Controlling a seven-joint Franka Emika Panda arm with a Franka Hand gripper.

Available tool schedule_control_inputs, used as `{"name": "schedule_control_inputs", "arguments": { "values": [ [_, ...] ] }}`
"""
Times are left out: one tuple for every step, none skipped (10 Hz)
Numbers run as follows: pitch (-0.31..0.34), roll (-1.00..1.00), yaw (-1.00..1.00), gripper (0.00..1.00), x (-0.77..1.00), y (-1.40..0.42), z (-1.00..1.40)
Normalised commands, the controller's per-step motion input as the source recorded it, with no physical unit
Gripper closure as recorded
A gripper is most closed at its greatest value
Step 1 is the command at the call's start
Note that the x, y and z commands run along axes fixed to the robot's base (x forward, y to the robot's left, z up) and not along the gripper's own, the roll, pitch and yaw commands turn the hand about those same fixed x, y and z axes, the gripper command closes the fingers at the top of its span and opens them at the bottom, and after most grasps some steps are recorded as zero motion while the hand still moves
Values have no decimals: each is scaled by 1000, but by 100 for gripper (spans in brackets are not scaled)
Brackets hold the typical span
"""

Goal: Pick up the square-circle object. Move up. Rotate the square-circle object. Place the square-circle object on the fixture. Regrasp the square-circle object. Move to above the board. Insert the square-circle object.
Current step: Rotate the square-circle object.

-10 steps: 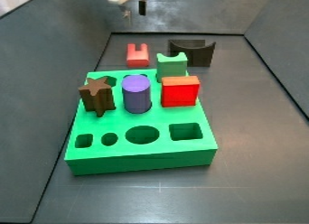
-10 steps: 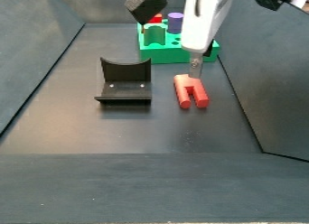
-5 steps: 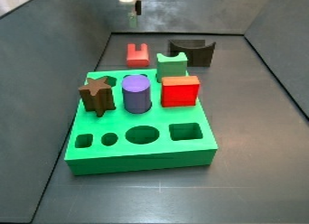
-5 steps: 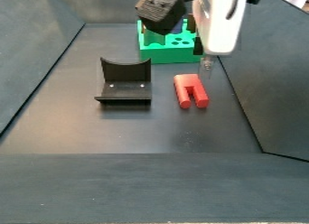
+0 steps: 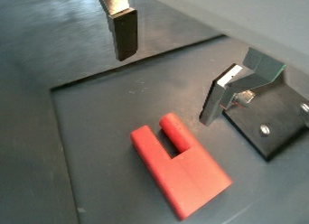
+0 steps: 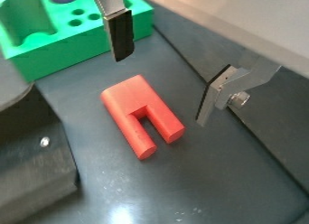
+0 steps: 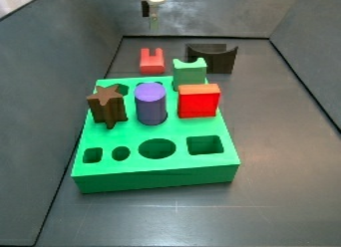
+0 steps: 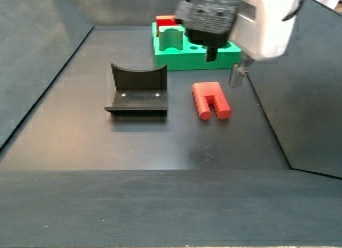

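In both wrist views the pincer (image 5: 169, 74) (image 6: 167, 65) hangs released and empty above the red piece (image 5: 180, 167) (image 6: 143, 116), which lies flat on the desk (image 5: 85, 146).

In a side view the piece (image 8: 210, 100) lies just beside the fixture (image 8: 136, 90), in front of the board (image 8: 181, 54).

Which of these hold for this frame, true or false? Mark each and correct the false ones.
1. The gripper is open with nothing between its fingers. True.
2. The red piece lies flat on the floor. True.
3. The red piece sits in the fixture's notch. False: it lies on the floor beside the fixture, apart from it.
4. The gripper has clamped the red piece. False: in both wrist views it is above the piece, not touching it.
5. The board has a purple cylinder standing in it. True.
6. All of the board's holes are filled. False: the row along its near edge in a side view is empty.
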Motion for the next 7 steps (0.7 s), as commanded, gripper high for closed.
{"name": "schedule_control_inputs", "arguments": {
  "values": [
    [-8,2,1000,0,31,4,-26],
    [-9,3,1000,0,31,4,-26],
    [-9,3,1000,0,31,4,-26],
    [-10,3,1000,0,31,4,-26],
    [-11,3,1000,0,31,4,-26],
    [-12,3,1000,0,31,4,-26],
    [-12,4,1000,0,31,4,-26]
  ]
}}
